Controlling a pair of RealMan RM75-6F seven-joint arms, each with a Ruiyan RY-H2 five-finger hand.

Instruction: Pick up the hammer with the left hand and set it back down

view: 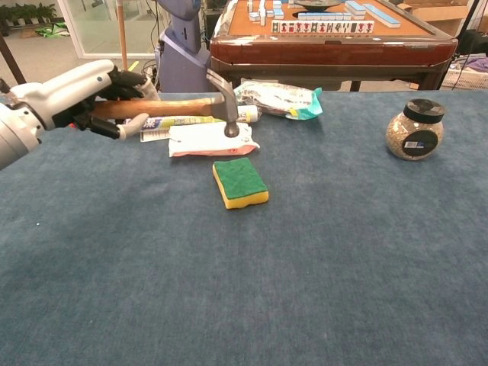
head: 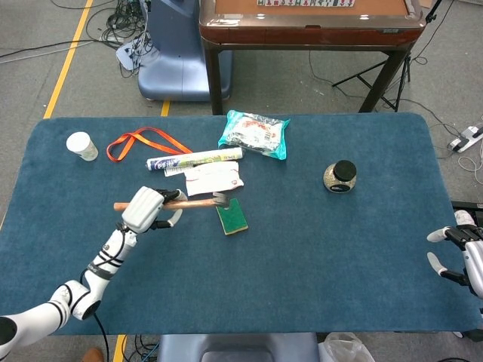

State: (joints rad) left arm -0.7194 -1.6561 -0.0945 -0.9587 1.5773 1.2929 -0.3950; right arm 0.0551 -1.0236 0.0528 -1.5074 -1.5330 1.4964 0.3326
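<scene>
My left hand (head: 145, 209) (view: 91, 95) grips the wooden handle of the hammer (head: 198, 202) (view: 183, 107) and holds it off the table, roughly level. Its steel head (view: 226, 104) hangs above the white packet (view: 207, 139), left of and above the green and yellow sponge (head: 232, 216) (view: 240, 182). The handle's butt end (head: 119, 205) sticks out to the left of my hand in the head view. My right hand (head: 462, 255) sits at the table's right edge with fingers spread, holding nothing; it does not show in the chest view.
On the blue table (head: 317, 256) lie a white tube (head: 195, 159), an orange lanyard (head: 143, 140), a paper cup (head: 81, 145), a teal snack bag (head: 255, 134) (view: 279, 99) and a black-lidded jar (head: 339, 176) (view: 415, 130). A mahjong table (view: 328, 38) stands behind.
</scene>
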